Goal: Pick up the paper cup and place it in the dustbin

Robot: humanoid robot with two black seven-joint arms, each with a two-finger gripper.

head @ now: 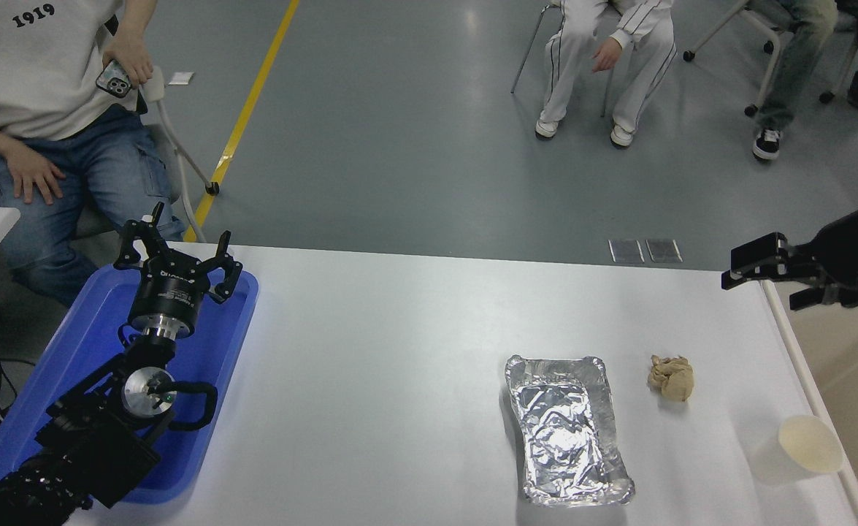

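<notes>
We see the right hand (pixel 763 276) spread, seemingly empty, above the bin (pixel 801 369) rim; the cup (pixel 799 448) stands nearer us; left hand (pixel 173 253) parked, spread.

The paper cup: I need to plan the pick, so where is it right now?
In the head view the paper cup stands upright at the table's near right corner, beside the dustbin rim, right of the foil tray and below the crumpled paper ball.

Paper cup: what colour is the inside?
Cream inside, white outside; the paper cup shows best in the head view, near the table's right edge.
</notes>
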